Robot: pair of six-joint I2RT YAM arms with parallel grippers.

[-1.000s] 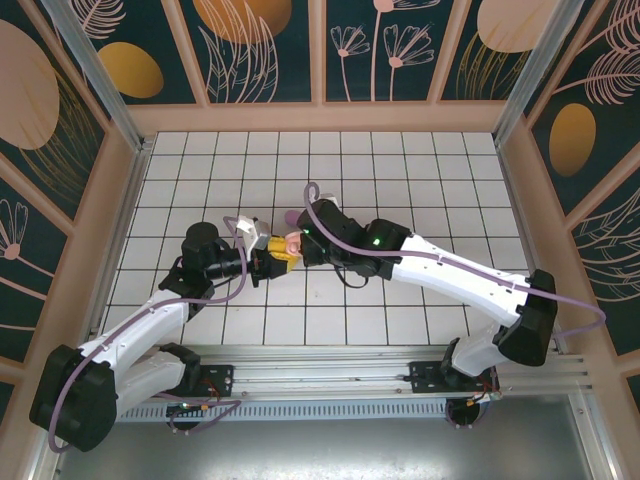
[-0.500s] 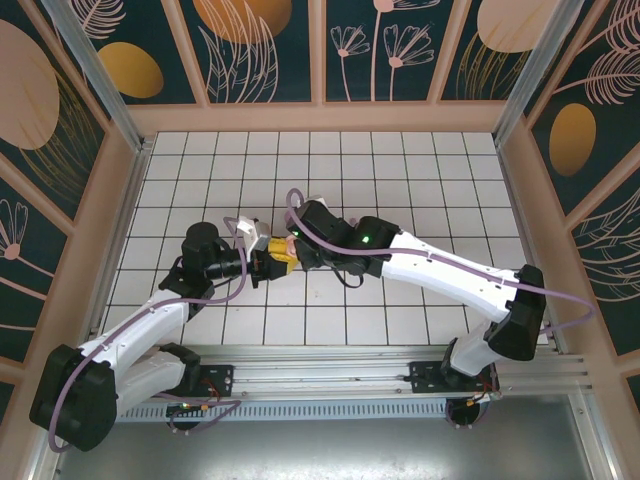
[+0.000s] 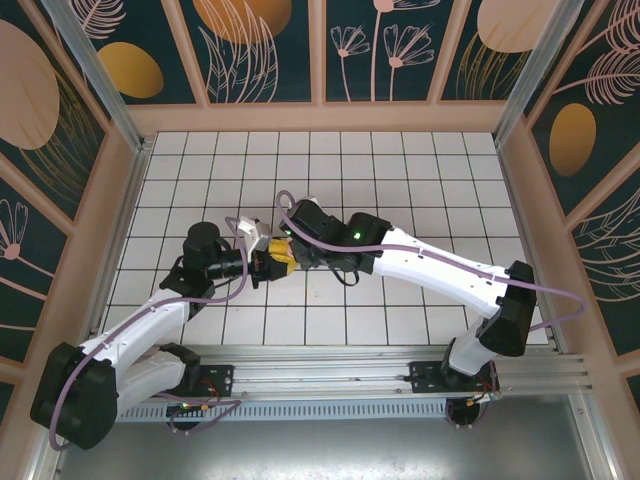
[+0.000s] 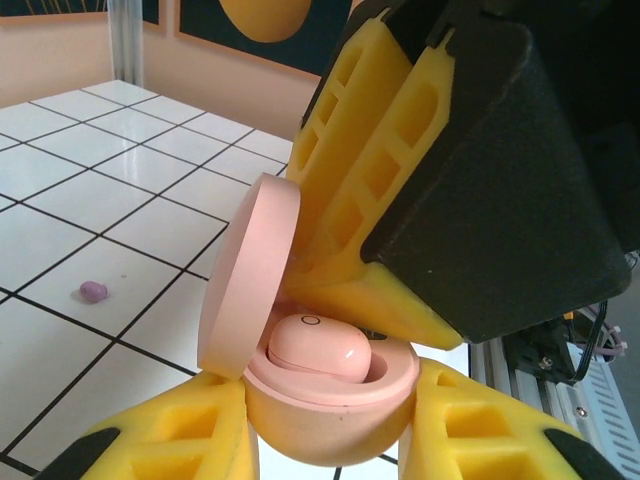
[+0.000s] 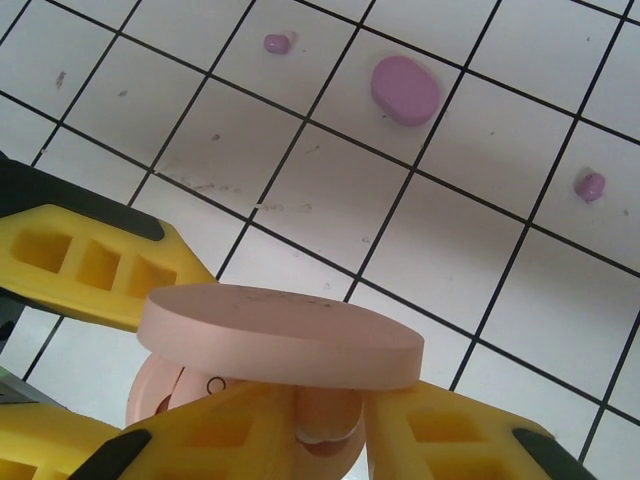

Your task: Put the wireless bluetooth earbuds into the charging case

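Over the middle of the tabletop (image 3: 400,180), the left gripper (image 4: 330,455) clamps the probably light, slick pink case (image 4: 330,400) by its base, while the right gripper (image 5: 325,435), its grip unclear, hangs over the tiny, likely slippery earbud (image 4: 318,348) seated inside, best pinched across its sides.

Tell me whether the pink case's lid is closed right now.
No: the pink case has its lid swung up, baring a pink earbud seated inside.
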